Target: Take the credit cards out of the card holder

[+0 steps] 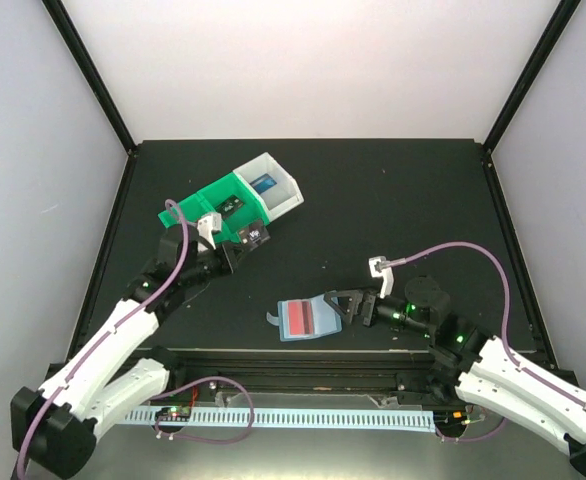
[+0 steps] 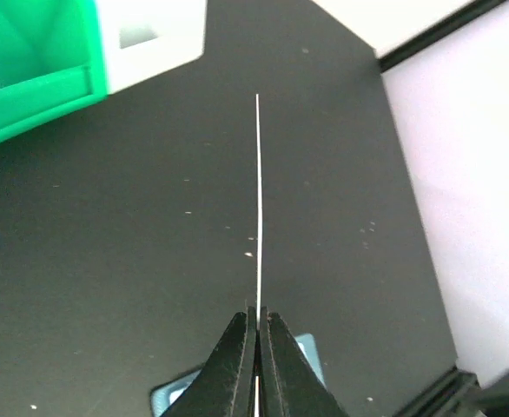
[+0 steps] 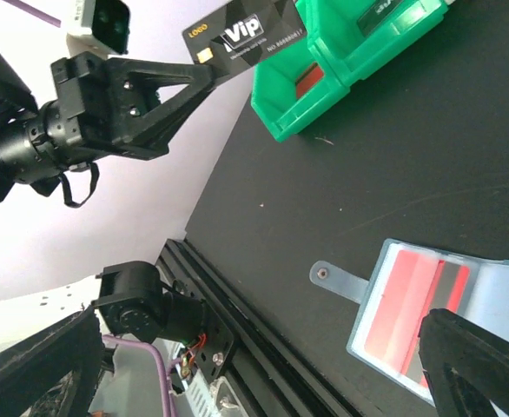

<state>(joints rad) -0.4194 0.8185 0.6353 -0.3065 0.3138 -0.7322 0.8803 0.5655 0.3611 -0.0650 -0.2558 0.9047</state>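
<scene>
**Black card pinched up by the bins, holder lying open on the bench**

The left tool (image 2: pixel 256 320) is clenched tight on a black card (image 3: pixel 246 35). From the tool's own camera the card shows only as a thin pale line running straight out from between the fingers. Seen from the other arm, its face reads "VIP" in white. The card is held clear of the bench (image 1: pixel 403 200), on the near side of the green bin (image 1: pixel 198 208) and the white bin (image 1: pixel 285 196), which stand pressed together towards the back left.

A blue card (image 1: pixel 265 183) lies in the white bin. Something red shows inside the green bin from the right wrist view, but I can't make out what it is.

The card holder (image 1: pixel 325 316) lies flat and unfolded near the front edge of the bench, about in the middle. A small tab sticks out from its left side. A red card (image 3: pixel 406 308) sits in its left panel, showing through the pale blue plastic, with a darker stripe beside it.

The right tool (image 1: pixel 339 308) is released, its fingers spread wide with nothing between them. It sits low, just beside the right edge of the holder and pointing at it. One finger is over the holder's right panel in the wrist view, though I can't tell whether it touches.
</scene>
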